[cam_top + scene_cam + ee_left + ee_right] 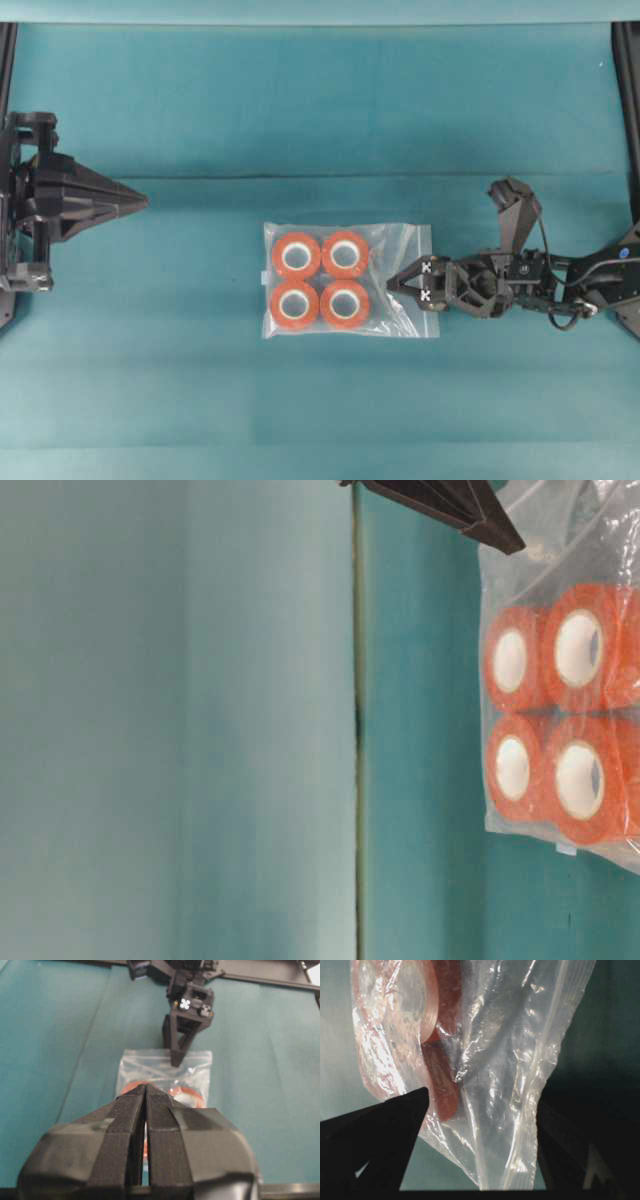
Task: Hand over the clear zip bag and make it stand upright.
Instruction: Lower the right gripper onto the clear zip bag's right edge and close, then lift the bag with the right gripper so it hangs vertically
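The clear zip bag [405, 246] lies flat mid-table with four orange, white-cored tape rolls [320, 279] inside. Its zip edge points right. My right gripper [395, 283] is open and reaches over that right edge. In the right wrist view the crinkly zip end of the bag [505, 1060] hangs between the spread fingers of the gripper [480, 1105], which are not closed on it. My left gripper [143, 202] is shut and empty at the far left, well away from the bag. In the left wrist view its pads [145, 1089] meet, with the bag [150, 1062] ahead.
The teal cloth covers the table, with a seam [320, 177] running across behind the bag. Black frame posts [628, 100] stand at the right and left edges. The table-level view shows the bag [560, 710] and a dark pointed finger [470, 510] beside it.
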Motion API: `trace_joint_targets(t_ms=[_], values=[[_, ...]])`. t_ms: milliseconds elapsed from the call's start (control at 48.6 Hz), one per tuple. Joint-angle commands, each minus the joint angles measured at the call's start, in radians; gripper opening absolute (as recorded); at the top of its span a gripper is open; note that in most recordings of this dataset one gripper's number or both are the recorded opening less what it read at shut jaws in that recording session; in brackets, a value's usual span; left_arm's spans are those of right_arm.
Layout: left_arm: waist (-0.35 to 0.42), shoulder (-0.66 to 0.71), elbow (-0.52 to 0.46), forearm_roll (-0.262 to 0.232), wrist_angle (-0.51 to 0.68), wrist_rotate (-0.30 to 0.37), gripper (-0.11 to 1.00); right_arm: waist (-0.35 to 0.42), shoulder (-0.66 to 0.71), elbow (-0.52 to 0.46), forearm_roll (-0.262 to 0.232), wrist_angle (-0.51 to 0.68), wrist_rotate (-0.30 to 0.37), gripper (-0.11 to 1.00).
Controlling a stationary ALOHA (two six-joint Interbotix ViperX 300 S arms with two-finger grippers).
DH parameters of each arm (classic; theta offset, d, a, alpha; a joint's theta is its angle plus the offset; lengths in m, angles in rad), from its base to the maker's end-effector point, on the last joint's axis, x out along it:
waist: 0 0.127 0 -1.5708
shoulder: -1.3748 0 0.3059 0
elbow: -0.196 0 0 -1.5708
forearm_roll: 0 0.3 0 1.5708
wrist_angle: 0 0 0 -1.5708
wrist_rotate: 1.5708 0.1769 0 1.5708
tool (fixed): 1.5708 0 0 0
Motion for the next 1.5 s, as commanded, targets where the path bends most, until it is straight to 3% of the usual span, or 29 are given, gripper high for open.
trace_joint_targets(t_ms=[0,185,412,556,823,988,1091,1276,1482], values=[[0.003,0.006,-0.018,0.002,-0.003,0.002,-0.01,0.009,0.003,-0.005,-0.005,-0.014,0.000,0.90],[0.003,0.006,-0.018,0.002,-0.003,0.002,-0.01,-0.008,0.002,0.006,-0.002,0.028,0.002,0.76],[0.003,0.006,-0.018,0.003,-0.003,0.002,-0.01,-0.046,-0.008,0.028,-0.002,0.078,-0.005,0.25],[0.003,0.002,-0.018,0.002,-0.003,0.002,-0.01,-0.058,-0.009,0.032,-0.002,0.077,-0.015,0.03],[0.003,0.000,-0.018,0.002,-0.003,0.002,-0.01,-0.078,-0.032,0.003,-0.008,0.086,-0.051,0.03],[0.005,-0.002,-0.018,0.002,-0.003,0.002,-0.01,-0.107,-0.098,-0.046,-0.057,0.178,-0.115,0.03],[0.003,-0.005,-0.018,0.002,-0.003,0.000,-0.01,-0.147,-0.161,-0.100,-0.094,0.304,-0.189,0.03],[0.003,0.000,-0.018,0.002,-0.003,-0.002,-0.01,-0.239,-0.250,-0.276,-0.183,0.635,-0.394,0.03],[0.003,0.008,-0.021,0.002,0.009,-0.074,-0.01,-0.288,-0.252,-0.497,-0.206,1.008,-0.611,0.03]])
